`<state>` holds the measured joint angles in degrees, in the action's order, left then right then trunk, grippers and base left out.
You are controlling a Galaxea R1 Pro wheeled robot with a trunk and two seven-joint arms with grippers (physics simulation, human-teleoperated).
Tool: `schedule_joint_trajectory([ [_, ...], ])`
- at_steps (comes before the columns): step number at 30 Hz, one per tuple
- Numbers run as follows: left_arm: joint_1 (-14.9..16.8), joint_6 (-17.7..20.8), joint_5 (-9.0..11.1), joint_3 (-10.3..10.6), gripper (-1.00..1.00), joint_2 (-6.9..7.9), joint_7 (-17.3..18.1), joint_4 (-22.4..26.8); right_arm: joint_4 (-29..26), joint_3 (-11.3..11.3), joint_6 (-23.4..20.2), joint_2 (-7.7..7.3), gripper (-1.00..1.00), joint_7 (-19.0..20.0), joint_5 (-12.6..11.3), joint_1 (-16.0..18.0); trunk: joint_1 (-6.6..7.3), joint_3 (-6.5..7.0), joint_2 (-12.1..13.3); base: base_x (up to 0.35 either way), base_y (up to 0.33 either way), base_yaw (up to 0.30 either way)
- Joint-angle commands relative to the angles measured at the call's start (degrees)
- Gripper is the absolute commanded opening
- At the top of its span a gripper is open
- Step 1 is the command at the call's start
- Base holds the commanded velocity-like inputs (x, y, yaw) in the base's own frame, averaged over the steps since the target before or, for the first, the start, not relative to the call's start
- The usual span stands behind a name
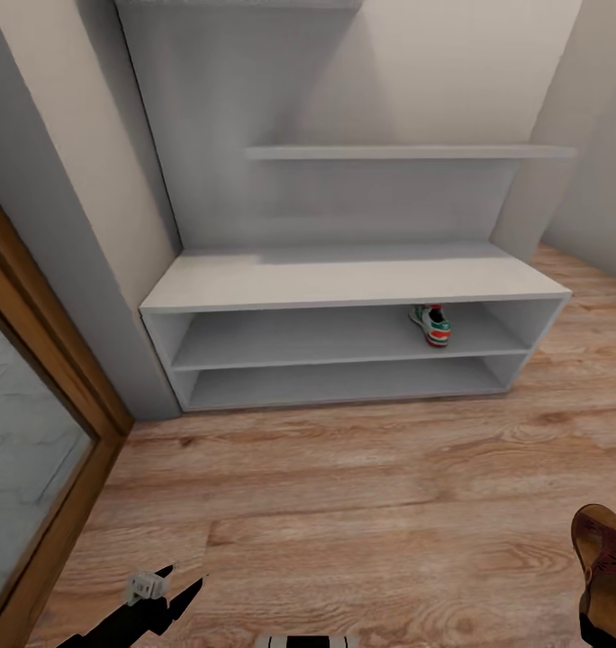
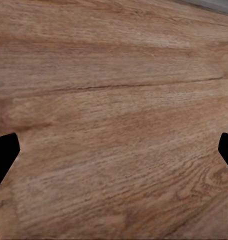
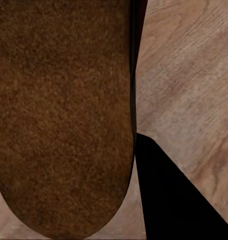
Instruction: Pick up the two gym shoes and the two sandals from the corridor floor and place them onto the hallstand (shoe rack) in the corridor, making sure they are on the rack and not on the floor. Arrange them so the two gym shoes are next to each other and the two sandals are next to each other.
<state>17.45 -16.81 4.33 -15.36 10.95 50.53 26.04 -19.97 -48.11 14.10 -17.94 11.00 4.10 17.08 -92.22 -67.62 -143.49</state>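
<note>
One gym shoe (image 1: pixel 431 325) on the upper open tier of the hallstand (image 1: pixel 344 279), toward its right end; a brown sandal (image 1: pixel 608 562) pinched in the right gripper's (image 3: pixel 136 165) jaws, above the corridor floor (image 1: pixel 362 504); left gripper (image 2: pixel 114 150) low over bare planks, jaws spread wide.

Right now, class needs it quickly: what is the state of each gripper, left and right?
Left gripper: open, nothing between its fingers, over the floor.
Right gripper: shut on a sandal.
</note>
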Motion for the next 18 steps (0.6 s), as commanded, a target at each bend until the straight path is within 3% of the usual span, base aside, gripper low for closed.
schedule_joint_trajectory([
  [1, 0.04, -0.15, 0.15, -0.1, 1.0, 0.0, 0.27, -0.11, 0.02, -0.49, 0.14, 0.01, -1.0, 0.34, 0.21, 0.06, 0.03, -0.04, -0.02, -0.195, 0.274, 0.0],
  [11, 0.04, -0.08, 0.16, -0.11, 1.0, 0.04, 0.14, -0.11, 0.02, -0.49, 0.16, 0.01, -1.0, 0.34, 0.21, 0.06, 0.03, -0.04, -0.02, -0.226, 0.24, 0.01],
  [18, 0.04, -0.06, 0.16, -0.11, 1.0, 0.04, 0.1, -0.11, -0.12, -0.5, 0.22, 0.01, -1.0, 0.38, 0.16, 0.06, 0.03, -0.04, -0.02, -0.074, 0.072, 0.154],
])
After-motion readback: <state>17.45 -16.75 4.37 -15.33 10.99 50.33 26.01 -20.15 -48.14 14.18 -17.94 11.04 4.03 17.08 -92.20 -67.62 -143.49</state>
